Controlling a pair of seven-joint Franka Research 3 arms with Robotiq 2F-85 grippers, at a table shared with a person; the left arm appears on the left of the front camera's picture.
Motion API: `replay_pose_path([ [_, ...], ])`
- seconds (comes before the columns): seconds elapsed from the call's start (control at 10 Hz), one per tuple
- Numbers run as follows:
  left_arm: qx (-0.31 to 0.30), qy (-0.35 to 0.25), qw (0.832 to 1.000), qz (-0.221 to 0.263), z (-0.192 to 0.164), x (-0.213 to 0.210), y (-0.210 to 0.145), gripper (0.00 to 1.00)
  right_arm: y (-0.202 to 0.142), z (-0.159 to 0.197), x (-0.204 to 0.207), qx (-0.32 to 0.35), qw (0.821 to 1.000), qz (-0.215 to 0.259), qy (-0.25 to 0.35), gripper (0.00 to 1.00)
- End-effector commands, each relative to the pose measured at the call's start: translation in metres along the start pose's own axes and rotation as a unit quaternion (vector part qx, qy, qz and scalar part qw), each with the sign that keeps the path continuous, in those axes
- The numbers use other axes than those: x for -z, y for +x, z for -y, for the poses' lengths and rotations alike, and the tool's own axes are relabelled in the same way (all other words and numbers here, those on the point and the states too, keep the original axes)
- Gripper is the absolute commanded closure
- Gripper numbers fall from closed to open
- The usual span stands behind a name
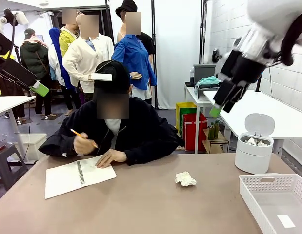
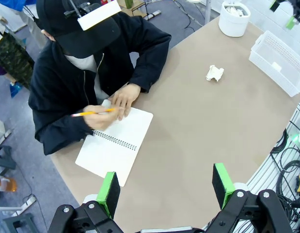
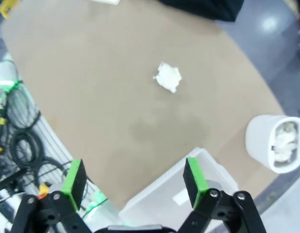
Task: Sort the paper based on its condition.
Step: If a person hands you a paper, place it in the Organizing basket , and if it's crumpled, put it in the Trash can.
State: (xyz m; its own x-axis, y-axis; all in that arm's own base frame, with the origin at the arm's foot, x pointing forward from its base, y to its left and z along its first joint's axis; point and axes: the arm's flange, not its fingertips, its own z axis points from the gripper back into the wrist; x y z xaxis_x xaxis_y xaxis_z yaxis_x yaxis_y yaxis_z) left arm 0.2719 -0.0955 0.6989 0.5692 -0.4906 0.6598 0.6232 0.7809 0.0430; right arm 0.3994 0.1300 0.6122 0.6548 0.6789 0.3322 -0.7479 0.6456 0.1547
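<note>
Right claw [image 3: 134,174], jaws spread and empty, hangs high over the desk [image 3: 91,87]. The crumpled paper [image 3: 167,76] lies ahead, apart from the white bin [image 3: 259,141] — I should centre over it, descend straight and close gently so it does not skid.

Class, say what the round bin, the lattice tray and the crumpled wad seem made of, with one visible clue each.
Round bin: probably smooth white plastic, evenly moulded walls.
Lattice tray: probably rigid white plastic, moulded grid holes.
Crumpled wad: paper, matte white with sharp creases.
</note>
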Motion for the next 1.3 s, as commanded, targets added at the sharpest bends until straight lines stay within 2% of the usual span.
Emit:
replay_pose_path([
  [0.0, 0.000, 0.001, 1.000, 0.000, 0.000, 0.000, 0.000, 0.00, 0.006, -0.004, 0.035, -0.001, 0.998, -0.032, -0.057, 0.00],
  [0.2, 0.000, 0.001, 1.000, 0.000, 0.000, 0.000, 0.000, 0.00, 0.012, 0.005, 0.086, 0.004, 0.997, -0.057, -0.044, 0.00],
  [0.5, 0.000, 0.001, 1.000, 0.000, 0.000, 0.000, 0.000, 0.00, 0.022, 0.009, 0.169, -0.010, 0.999, -0.028, -0.035, 0.00],
  [0.6, 0.000, 0.001, 1.000, 0.000, 0.000, 0.000, 0.000, 0.00, 0.030, 0.012, 0.185, -0.013, 0.999, -0.030, -0.027, 0.00],
  [0.8, 0.000, 0.001, 1.000, 0.000, 0.000, 0.000, 0.000, 0.00, 0.040, 0.024, 0.202, -0.028, 0.999, -0.016, -0.033, 0.00],
  [0.9, 0.000, 0.001, 1.000, 0.000, 0.000, 0.000, 0.000, 0.00, 0.044, 0.020, 0.185, -0.057, 0.998, -0.015, -0.022, 0.00],
  [1.0, 0.000, 0.001, 1.000, 0.000, 0.000, 0.000, 0.000, 0.00, 0.033, 0.017, 0.202, -0.013, 0.999, -0.036, -0.035, 0.00],
  [1.2, 0.000, 0.001, 1.000, 0.000, 0.000, 0.000, 0.000, 0.00, 0.033, 0.017, 0.202, -0.013, 0.999, -0.036, -0.035, 0.00],
])
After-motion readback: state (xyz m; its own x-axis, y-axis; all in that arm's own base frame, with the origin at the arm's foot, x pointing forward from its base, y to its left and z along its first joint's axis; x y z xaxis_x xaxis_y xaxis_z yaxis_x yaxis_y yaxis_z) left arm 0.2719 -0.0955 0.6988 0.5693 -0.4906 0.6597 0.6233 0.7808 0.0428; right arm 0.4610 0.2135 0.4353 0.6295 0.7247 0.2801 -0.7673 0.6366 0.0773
